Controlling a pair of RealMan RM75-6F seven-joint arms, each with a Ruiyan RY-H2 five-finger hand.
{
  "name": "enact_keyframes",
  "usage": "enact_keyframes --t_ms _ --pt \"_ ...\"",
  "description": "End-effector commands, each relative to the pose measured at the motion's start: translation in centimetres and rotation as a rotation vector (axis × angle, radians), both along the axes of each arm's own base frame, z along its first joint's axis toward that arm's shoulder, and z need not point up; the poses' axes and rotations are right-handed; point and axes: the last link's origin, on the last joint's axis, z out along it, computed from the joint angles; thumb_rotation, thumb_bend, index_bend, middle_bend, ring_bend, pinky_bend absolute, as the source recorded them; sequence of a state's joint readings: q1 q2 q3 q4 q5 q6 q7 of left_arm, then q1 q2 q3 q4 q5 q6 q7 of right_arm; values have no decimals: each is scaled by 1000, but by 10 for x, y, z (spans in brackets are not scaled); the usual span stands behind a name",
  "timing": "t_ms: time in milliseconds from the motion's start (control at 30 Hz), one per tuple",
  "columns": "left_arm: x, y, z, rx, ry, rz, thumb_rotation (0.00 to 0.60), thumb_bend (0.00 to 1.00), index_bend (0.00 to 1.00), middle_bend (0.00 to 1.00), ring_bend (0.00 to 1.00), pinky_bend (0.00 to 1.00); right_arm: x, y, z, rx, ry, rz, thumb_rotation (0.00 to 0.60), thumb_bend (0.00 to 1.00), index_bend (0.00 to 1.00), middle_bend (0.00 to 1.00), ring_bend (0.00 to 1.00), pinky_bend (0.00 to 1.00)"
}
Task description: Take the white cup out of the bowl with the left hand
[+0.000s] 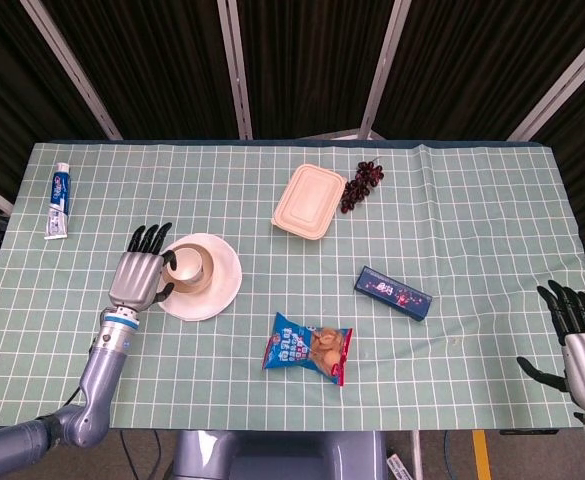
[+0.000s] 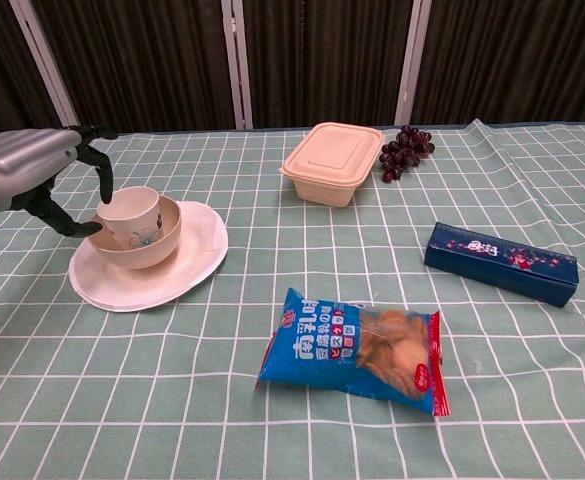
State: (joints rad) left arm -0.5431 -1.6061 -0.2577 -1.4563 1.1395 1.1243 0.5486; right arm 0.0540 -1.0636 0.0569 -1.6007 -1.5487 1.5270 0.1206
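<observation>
Left hand (image 2: 34,165) partly hides white cup (image 2: 129,212).

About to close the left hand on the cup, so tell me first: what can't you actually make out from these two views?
- Contact: chest view shows the left hand beside the white cup; whether a fingertip touches it is unclear.
- Cup's bottom: hidden by the bowl wall in both views.
- Right hand: cut off by the head view's edge, absent from the chest view.
- Toothpaste: label too small to read.
</observation>
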Motion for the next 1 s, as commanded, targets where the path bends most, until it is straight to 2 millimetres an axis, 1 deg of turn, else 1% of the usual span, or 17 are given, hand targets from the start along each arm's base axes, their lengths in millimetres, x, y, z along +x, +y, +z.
enact_keyframes --t_ms 33,267,433,600,867,1000 --pt "1 3 -5 -5 14 5 600 315 512 0 0 0 0 0 0 0 -1 0 600 62 0 0 0 0" --pt "4 7 -10 5 -13 10 600 351 573 0 0 0 -1 0 1 3 -6 -2 600 62 0 0 0 0" --pt "0 8 -16 -7 1 21 600 361 580 0 0 0 0 0 0 7 -8 2 600 62 0 0 0 0" --pt "-3 9 -16 -11 10 30 600 371 590 0 0 0 0 0 -1 10 -8 2 600 62 0 0 0 0" --pt "0 7 -10 -4 -9 13 600 554 623 0 0 0 0 0 0 5 -12 6 600 61 0 0 0 0" --pt "6 -1 3 5 -21 -22 600 572 624 0 0 0 1 0 0 6 -13 8 600 61 0 0 0 0"
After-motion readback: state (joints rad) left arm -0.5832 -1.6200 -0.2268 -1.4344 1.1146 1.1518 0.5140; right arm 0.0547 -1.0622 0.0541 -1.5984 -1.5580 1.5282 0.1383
